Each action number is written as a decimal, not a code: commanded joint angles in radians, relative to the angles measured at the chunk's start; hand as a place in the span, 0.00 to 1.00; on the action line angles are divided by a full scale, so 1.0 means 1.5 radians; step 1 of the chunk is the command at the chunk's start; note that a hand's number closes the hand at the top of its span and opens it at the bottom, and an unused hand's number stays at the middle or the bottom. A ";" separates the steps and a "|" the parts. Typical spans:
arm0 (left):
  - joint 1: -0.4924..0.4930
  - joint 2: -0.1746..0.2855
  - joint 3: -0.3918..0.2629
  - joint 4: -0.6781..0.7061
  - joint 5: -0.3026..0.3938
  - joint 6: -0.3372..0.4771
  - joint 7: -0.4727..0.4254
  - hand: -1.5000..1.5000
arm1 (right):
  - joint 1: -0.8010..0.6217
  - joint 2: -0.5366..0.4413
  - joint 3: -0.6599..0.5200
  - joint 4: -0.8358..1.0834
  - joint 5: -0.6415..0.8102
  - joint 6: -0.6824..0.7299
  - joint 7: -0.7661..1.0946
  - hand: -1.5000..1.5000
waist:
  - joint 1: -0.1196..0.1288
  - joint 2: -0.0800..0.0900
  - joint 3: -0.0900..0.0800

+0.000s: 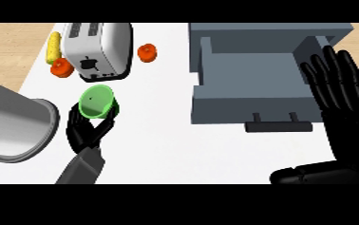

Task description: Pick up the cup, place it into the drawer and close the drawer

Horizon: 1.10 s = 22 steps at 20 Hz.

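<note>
A green cup stands left of centre on the white counter, its open mouth showing. My left hand is just below it, with fingers and thumb curled round its lower sides. The grey drawer is pulled open at the right, its inside bare and its dark handle facing the near side. My right hand is held open with fingers pointing up, over the drawer's right edge.
A white toaster stands at the back left, with a corn cob and a tomato beside it and another tomato to its right. A large grey pot sits at the left edge.
</note>
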 commanded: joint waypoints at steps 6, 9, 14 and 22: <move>-0.017 0.003 -0.004 0.035 -0.042 0.004 -0.120 1.00 | 0.002 0.003 0.003 0.006 0.015 0.000 -0.018 0.00 | -0.001 0.001 0.000; 0.007 0.017 -0.081 0.020 -0.102 -0.103 -0.069 1.00 | -0.012 -0.009 -0.018 0.006 -0.010 0.003 0.001 0.00 | -0.001 0.002 0.000; 0.043 0.045 -0.149 -0.061 -0.141 -0.207 -0.029 1.00 | 0.014 -0.014 -0.031 0.026 -0.018 0.022 -0.027 0.00 | 0.011 -0.004 0.002; 0.073 0.065 -0.203 -0.259 -0.145 -0.227 0.066 1.00 | 0.033 -0.001 -0.015 -0.003 0.001 0.009 -0.027 0.00 | 0.016 -0.008 0.002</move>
